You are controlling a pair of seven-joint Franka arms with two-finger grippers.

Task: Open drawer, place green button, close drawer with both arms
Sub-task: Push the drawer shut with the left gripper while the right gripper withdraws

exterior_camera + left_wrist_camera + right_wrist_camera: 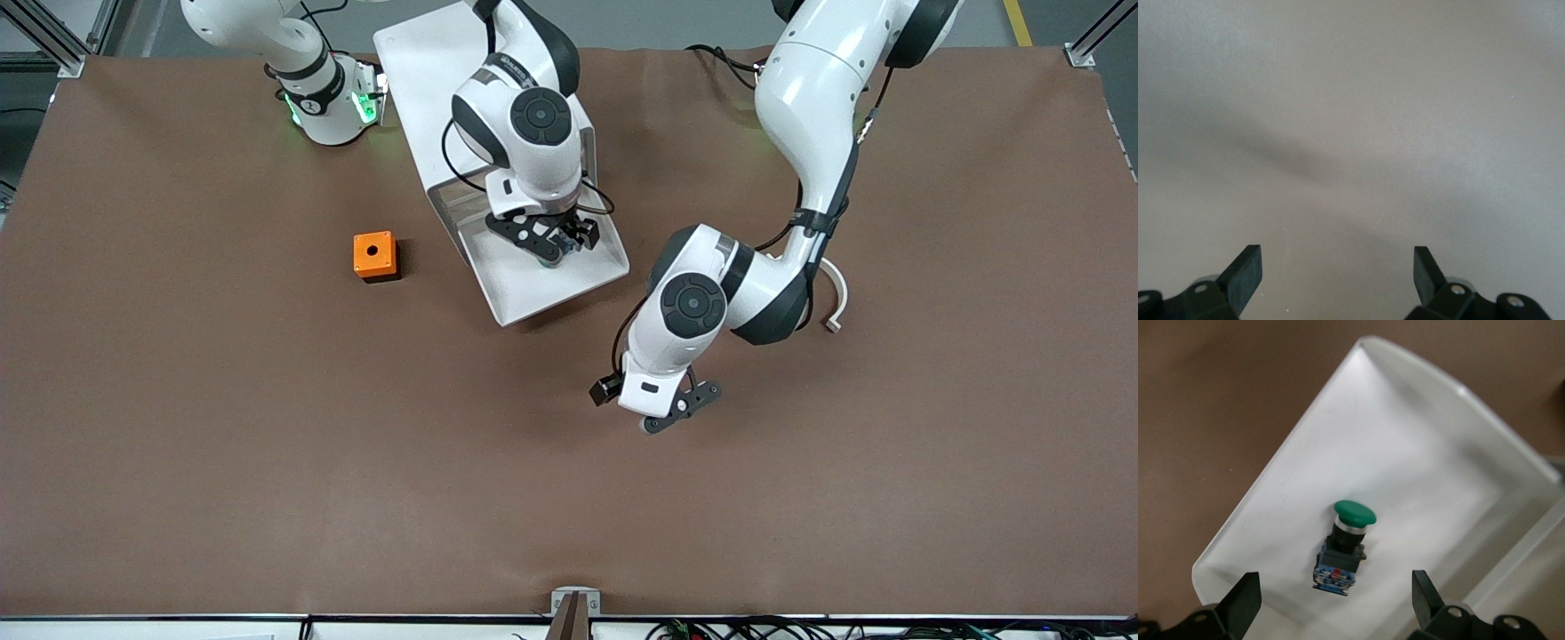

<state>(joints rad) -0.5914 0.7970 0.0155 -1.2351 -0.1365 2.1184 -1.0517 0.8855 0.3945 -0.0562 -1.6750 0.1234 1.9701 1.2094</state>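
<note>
I'm holding the right gripper (553, 242) over the pulled-out drawer (569, 283), its fingers (1245, 599) spread wide and gripping nothing. Directly beneath it, between the two fingertips as the right wrist view shows it, the button (1346, 542) is lying on its side on the drawer's white floor, green cap pointing toward the drawer's middle, touching neither finger. The placing step is looking finished to me; the drawer is standing open out of the bottom of the cabinet (444, 80), so closing is what is left.

I'm keeping the left gripper (676, 411) waiting, well above bare table beside the drawer's front corner, toward the left arm's end, its fingers (1245, 272) also wide apart and empty.

For the next move I'm judging that the right gripper needs to lift straight up clear of the drawer walls without brushing the button, and then one or both grippers need to press against the drawer's front lip and push it squarely toward the cabinet. The drawer is sitting at an angle to the table edges, so the push should be following that slant.

The brown table cover (267, 462) is looking smooth and matte, with faint creases. An orange box (374, 255) is sitting on it, well apart from the right gripper, toward the right arm's end. Grey floor and metal framing are showing at the table's corners.
</note>
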